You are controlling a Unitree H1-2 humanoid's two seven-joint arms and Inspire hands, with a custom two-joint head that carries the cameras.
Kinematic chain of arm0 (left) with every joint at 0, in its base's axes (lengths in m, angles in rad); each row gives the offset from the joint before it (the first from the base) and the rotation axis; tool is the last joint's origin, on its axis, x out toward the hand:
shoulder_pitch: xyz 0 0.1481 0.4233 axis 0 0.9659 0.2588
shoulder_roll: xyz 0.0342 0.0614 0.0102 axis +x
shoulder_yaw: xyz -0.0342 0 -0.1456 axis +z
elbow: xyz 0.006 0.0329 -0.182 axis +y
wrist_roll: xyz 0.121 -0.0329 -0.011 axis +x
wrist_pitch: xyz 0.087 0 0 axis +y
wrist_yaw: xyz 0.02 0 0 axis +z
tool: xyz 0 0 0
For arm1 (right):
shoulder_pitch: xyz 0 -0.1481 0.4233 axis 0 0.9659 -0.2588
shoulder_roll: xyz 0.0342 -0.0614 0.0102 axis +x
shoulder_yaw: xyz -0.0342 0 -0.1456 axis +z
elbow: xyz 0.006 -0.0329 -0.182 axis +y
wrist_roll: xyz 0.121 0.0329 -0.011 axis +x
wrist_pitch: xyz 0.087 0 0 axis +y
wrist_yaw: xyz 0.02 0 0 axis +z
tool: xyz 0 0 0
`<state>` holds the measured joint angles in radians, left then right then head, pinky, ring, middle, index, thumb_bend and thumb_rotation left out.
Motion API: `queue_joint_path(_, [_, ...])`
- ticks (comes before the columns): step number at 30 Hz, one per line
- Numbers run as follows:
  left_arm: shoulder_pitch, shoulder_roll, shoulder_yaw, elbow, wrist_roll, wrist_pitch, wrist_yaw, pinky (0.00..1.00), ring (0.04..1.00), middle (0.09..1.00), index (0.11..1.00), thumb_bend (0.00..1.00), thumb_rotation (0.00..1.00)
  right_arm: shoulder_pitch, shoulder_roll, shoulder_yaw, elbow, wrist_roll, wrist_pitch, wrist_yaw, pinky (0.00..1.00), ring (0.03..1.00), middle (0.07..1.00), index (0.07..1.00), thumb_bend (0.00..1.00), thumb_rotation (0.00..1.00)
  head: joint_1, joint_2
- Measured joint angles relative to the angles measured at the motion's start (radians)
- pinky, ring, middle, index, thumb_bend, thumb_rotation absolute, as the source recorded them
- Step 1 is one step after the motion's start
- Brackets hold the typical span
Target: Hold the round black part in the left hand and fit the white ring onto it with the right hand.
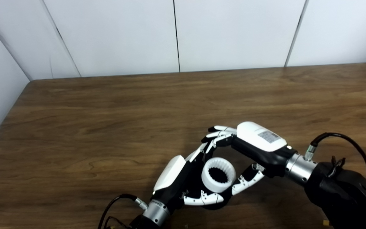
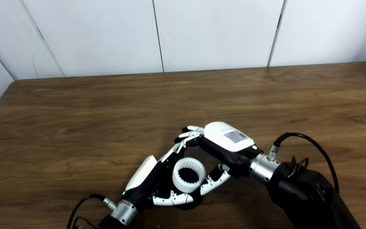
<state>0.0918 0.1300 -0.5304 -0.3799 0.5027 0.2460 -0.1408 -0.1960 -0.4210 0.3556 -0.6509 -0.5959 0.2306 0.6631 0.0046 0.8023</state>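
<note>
My left hand is shut on the round black part and holds it low over the near part of the table. The white ring, toothed on the inside, sits on top of the black part, whose dark surface shows through the ring's hole. My right hand arches over the ring from the right, with its fingers at the ring's far side and its thumb beside the near right edge. The right hand is closed on the ring. The same shows in the right eye view.
The brown wooden table runs back to a white panelled wall, with its left edge at a side wall. A black cable loops above my right wrist.
</note>
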Motion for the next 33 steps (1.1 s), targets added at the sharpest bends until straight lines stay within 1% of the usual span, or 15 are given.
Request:
queue_joint_path(4, [-0.001, 0.003, -0.001, 0.002, 0.0, -0.008, -0.001, 0.81, 0.95, 0.961, 1.0, 1.0, 0.46, 0.003, -0.003, 0.007, 0.002, -0.004, 0.0, 0.003, 0.82, 0.934, 0.842, 0.493, 0.52, 0.15, 0.0, 0.003])
queue_joint_path(9, [-0.001, 0.003, 0.0, 0.002, 0.0, -0.007, -0.004, 0.78, 0.923, 0.942, 0.996, 1.0, 0.41, 0.007, -0.003, 0.013, 0.007, -0.012, -0.009, 0.002, 0.82, 0.927, 0.839, 0.492, 0.52, 0.15, 0.002, 0.006])
queue_joint_path(12, [-0.002, 0.003, 0.003, 0.002, 0.0, -0.007, -0.006, 0.77, 0.919, 0.939, 0.992, 1.0, 0.42, 0.01, -0.003, 0.016, 0.011, -0.017, -0.015, -0.002, 0.81, 0.927, 0.841, 0.493, 0.52, 0.15, 0.0, 0.006])
queue_joint_path(16, [-0.001, 0.002, 0.01, 0.0, -0.003, -0.004, -0.013, 0.79, 0.923, 0.939, 0.997, 1.0, 0.4, 0.011, -0.003, 0.019, 0.019, -0.018, -0.019, -0.008, 0.82, 0.931, 0.845, 0.493, 0.52, 0.15, 0.003, 0.011])
queue_joint_path(18, [0.002, 0.0, 0.014, -0.006, -0.006, 0.005, -0.019, 0.81, 0.933, 0.959, 1.0, 1.0, 0.38, 0.011, -0.002, 0.022, 0.023, -0.019, -0.019, -0.008, 0.82, 0.934, 0.847, 0.493, 0.52, 0.15, 0.005, 0.012])
queue_joint_path(23, [0.019, -0.003, 0.021, -0.021, -0.006, 0.014, -0.027, 0.83, 0.936, 0.962, 1.0, 1.0, 0.41, 0.012, -0.003, 0.027, 0.025, -0.02, -0.02, -0.008, 0.82, 0.934, 0.845, 0.492, 0.52, 0.15, 0.008, 0.014])
queue_joint_path(29, [0.027, -0.013, 0.038, -0.022, -0.008, 0.012, -0.028, 0.78, 0.893, 0.937, 1.0, 1.0, 0.41, 0.01, -0.001, 0.031, 0.026, -0.02, -0.027, -0.019, 0.84, 0.939, 0.851, 0.493, 0.52, 0.15, 0.012, 0.015])
queue_joint_path(33, [0.033, -0.017, 0.057, -0.022, -0.033, 0.001, -0.03, 0.78, 0.883, 0.933, 1.0, 1.0, 0.41, 0.001, -0.001, 0.036, 0.027, -0.02, -0.034, -0.02, 0.85, 0.942, 0.853, 0.493, 0.52, 0.15, 0.015, 0.014])
